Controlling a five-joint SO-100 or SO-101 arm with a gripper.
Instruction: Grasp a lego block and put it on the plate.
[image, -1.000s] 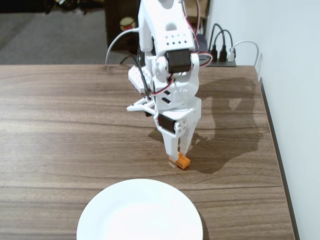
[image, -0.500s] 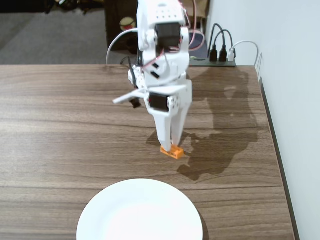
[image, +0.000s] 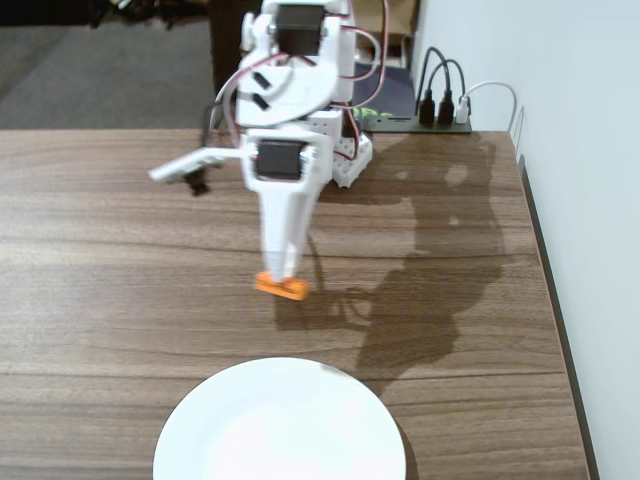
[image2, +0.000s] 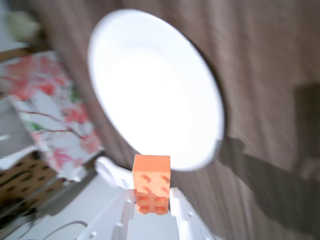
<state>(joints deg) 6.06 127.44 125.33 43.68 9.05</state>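
I see the small orange lego block (image: 281, 287) held up off the worktop, lying roughly level, left of the scene's middle in the fixed view. In the wrist view its studded face (image2: 151, 184) shows, pinched at its lower end. The plate (image: 280, 425) is large, white, round and bare, resting flat at the near edge, just nearer than the block and apart from it.

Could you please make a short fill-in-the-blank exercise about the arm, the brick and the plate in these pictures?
1. The gripper holds a lego block whose colour is ____.
2. The jaws are ____ on the block.
3. The round plate is plain ____.
4. In the fixed view, the block is ____ the table, not resting on the plate.

Missing words: orange; shut; white; above
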